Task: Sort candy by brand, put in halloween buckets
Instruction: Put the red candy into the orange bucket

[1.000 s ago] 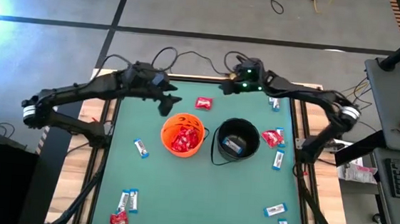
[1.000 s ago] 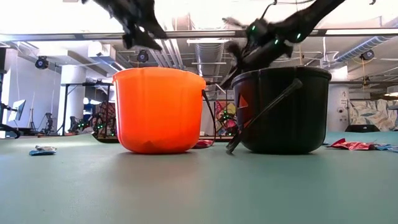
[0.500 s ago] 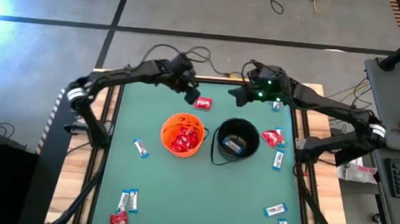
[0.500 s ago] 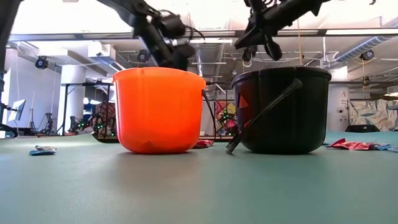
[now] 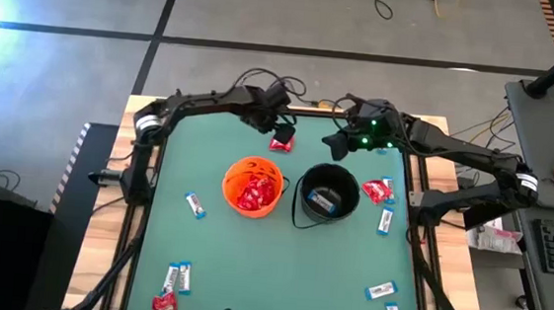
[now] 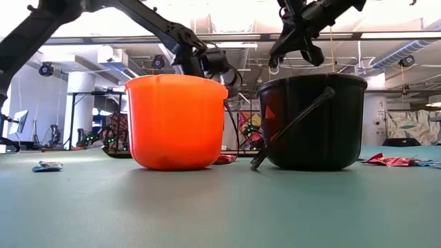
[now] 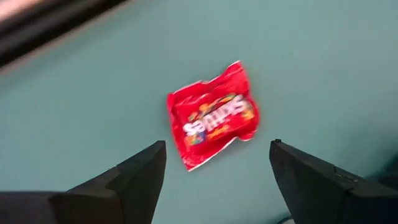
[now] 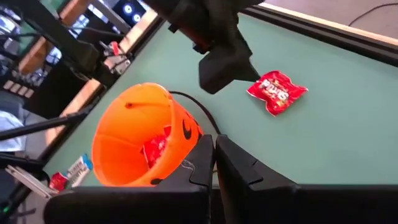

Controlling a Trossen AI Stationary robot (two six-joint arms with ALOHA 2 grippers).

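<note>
A red candy packet [image 5: 281, 142] lies flat on the green mat near the far edge. My left gripper [image 5: 278, 127] hangs just above it, open, and in the left wrist view the packet [image 7: 213, 116] lies between the gripper's [image 7: 217, 149] two fingers, untouched. My right gripper [image 5: 334, 144] is shut [image 8: 214, 149] over the mat at the far side of the black bucket [image 5: 328, 194], and nothing shows between its fingers. The black bucket holds a white-and-blue bar. The orange bucket [image 5: 253, 185] beside it holds several red packets.
Loose candy lies about the mat: red packets [image 5: 378, 191] and bars [image 5: 385, 221] right of the black bucket, a bar [image 5: 194, 204] left of the orange bucket, more [image 5: 174, 281] near the front left and front right [image 5: 381, 291]. The black bucket's handle [image 6: 293, 127] hangs down its front.
My left gripper has swung from beside the orange bucket's far-left rim toward the table's right and far edge, ending over the red packet. My right gripper has come from the far edge toward the near edge, closer to the black bucket's far rim.
</note>
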